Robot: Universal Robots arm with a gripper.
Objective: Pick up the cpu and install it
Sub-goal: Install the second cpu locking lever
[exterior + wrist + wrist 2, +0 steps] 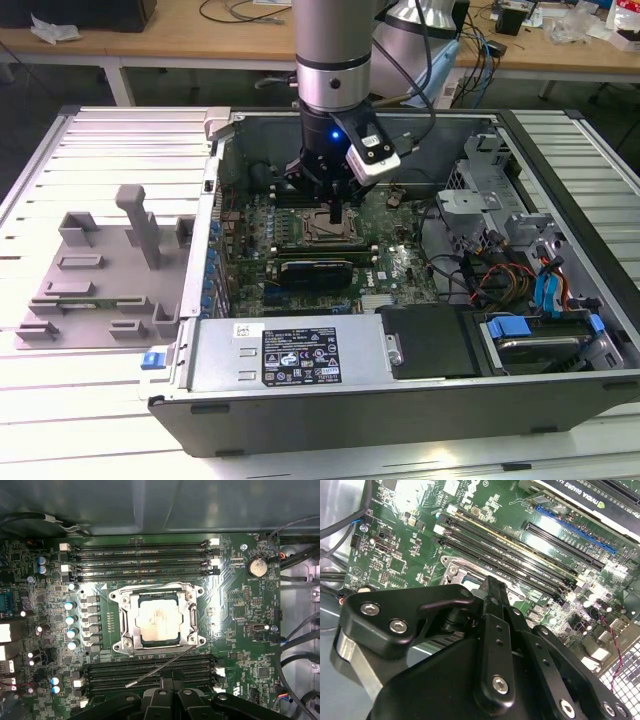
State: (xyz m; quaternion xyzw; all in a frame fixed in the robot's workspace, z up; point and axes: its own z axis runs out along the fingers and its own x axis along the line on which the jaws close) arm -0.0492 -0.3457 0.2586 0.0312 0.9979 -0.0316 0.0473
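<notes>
CPU (159, 620): silvery square lying flat inside the socket frame (158, 621), centre of the first wrist view; it looks seated already, with the frame's metal edges around it

Gripper (335, 212): hangs low over the motherboard (385, 262) in the middle of the exterior view, right above the socket area; its black linkage fills the lower half of the second wrist view

Jaws: pressed together; nothing is seen pinched between them

Retention lever (161, 668): thin metal rod slanting across the lower memory slots (150, 671), free end toward lower left of the first wrist view, so the socket appears not latched

Risk, chip: if it sits slightly skewed, pressure from above could bend socket pins; alignment is too fine to judge here

Risk, lever: a loose rod could snag the jaws or scrape the slots beneath it

Risk, cables: wires (480, 278) at centre right of the exterior view lie near the arm's path

First wrist view adds: the chip's top and the lever, both only small under the arm in the exterior view

Exterior view adds: the open computer case (400, 390) on the desk (90, 410), and a grey fixture (100, 270) at left
</notes>
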